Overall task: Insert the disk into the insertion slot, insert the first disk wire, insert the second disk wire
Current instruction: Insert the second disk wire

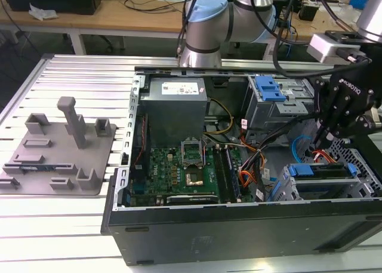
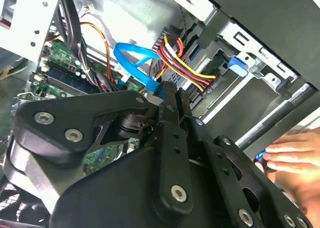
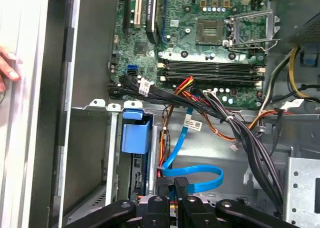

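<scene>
Exterior view: an open black desktop computer case (image 1: 239, 231) lies on its side on a ribbed aluminium surface (image 1: 59, 219), its green motherboard (image 1: 179, 171) facing up. The black robotic end effector (image 1: 327, 143) reaches down into the case at the exterior view's right, just above the low grey sheet-metal insertion slot (image 1: 364, 186). The flat silver disk in its bright blue plastic frame (image 1: 316, 170) already sits inside that slot.

First wrist view shows the end effector's (image 3: 174, 188) two black fingers (image 3: 166, 188) close together, pinched on the blue connector end of a flat light-blue data cable (image 3: 200, 174). The cable loops away over the grey case floor towards the motherboard (image 3: 200, 38). A blue plastic latch (image 3: 135, 135) stands beside it.

Second wrist view looks past the end effector's (image 2: 172, 96) black linkage to the same blue cable (image 2: 135, 56) and a bundle of red, yellow and black power wires (image 2: 182, 63). A person's hand (image 2: 287, 155) rests at the case edge.
</scene>
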`<state>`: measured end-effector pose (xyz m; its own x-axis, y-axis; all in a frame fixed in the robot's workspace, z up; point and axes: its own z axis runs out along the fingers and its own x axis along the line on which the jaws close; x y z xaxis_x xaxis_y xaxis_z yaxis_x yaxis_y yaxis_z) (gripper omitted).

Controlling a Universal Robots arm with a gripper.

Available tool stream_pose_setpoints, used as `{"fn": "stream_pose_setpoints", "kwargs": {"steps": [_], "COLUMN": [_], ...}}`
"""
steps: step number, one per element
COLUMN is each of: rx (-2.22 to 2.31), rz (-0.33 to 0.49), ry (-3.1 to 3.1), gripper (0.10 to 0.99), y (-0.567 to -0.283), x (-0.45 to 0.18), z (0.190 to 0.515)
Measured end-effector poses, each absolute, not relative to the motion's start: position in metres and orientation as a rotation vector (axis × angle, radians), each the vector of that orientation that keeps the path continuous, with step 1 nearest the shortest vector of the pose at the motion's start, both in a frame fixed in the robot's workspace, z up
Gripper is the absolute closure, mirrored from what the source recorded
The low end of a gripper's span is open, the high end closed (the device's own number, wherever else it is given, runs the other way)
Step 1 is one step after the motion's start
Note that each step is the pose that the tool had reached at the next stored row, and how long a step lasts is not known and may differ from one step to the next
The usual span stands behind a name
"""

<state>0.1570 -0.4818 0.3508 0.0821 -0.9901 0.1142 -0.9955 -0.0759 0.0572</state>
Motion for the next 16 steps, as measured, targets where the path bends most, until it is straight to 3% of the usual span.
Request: {"fn": "stream_pose_setpoints", "kwargs": {"steps": [16], "rx": [2.283], "rz": [-0.045], "ry": [-2.127], "gripper": [0.925], "y": [-0.518], "x": [0.156], "z": [0.348]}}
